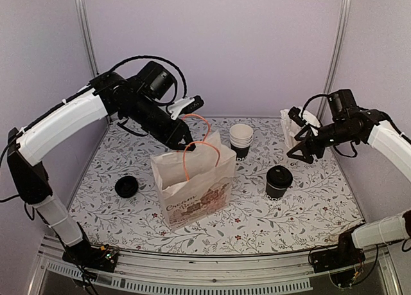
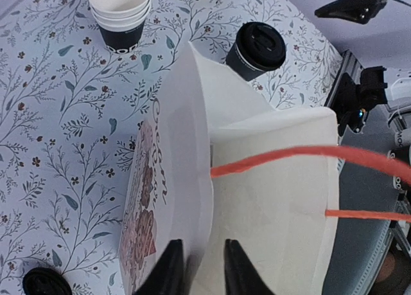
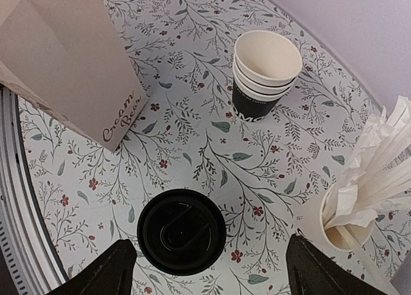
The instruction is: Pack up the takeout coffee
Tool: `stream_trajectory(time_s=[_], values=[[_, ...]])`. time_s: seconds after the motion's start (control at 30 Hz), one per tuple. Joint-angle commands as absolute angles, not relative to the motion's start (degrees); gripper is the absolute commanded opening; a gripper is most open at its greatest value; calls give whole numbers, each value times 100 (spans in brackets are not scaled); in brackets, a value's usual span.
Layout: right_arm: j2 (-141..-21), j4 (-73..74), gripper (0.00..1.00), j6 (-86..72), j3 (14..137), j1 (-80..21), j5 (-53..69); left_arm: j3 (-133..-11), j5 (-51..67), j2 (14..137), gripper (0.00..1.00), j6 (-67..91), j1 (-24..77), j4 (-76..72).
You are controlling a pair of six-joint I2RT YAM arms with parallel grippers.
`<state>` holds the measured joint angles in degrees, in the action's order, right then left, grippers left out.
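Loose lid (image 1: 126, 186) is seen flat on the desk (image 1: 308, 211) at far left, well apart from the bag (image 1: 192, 186). Bag is stood upright mid-desk, mouth open, with orange handles (image 1: 200, 147) arched above it. Left jaws are found at the bag's top rim, at the middle of its back side. In the left wrist view they are opening around one paper wall, which is between the two fingers (image 2: 168, 269); nothing is held. Stack (image 1: 241, 139) of lidless cups is placed behind the bag's right corner, near it but not touching. Coffee (image 1: 279, 181) is located right of the bag, on the desk, upright, black lid fitted, with a clear gap to bag and stack; it is not in the bag. Right jaws are held above and behind the coffee, spread wide, nothing gripped. In the right wrist view the coffee's top is seen from above, low in frame between the two fingers (image 3: 109, 276), untouched. Stick cup (image 1: 290, 131) is set at far right rear, just beside the right jaws.
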<state>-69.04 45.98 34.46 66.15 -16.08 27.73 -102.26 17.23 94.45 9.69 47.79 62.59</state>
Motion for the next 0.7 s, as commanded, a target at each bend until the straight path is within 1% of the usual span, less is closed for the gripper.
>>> stream_trajectory(time_s=[0.0,0.07,0.23,0.33,0.37,0.53,0.67], values=[[-7324,5752,85,3848,7003,-1740,2367,-10643,1020,9718,38,740,4836,6499],[-7496,5859,86,3903,7052,-1807,2230,-10745,713,9762,45,767,4834,6544],[-7826,5919,87,3744,7039,-2158,1810,-10749,360,9568,53,948,4898,6413],[-7960,5914,88,3593,7073,-2319,1705,-10448,-57,9018,60,988,5061,5929],[-8002,5909,89,3551,7075,-2351,1663,-10313,-210,8821,65,1032,5099,5770],[-8329,5854,90,3442,7101,-2408,1490,-9611,-643,7791,81,1312,5122,4939],[-8562,5828,90,3405,7156,-2449,1419,-8743,-539,7011,83,1590,5116,4217]])
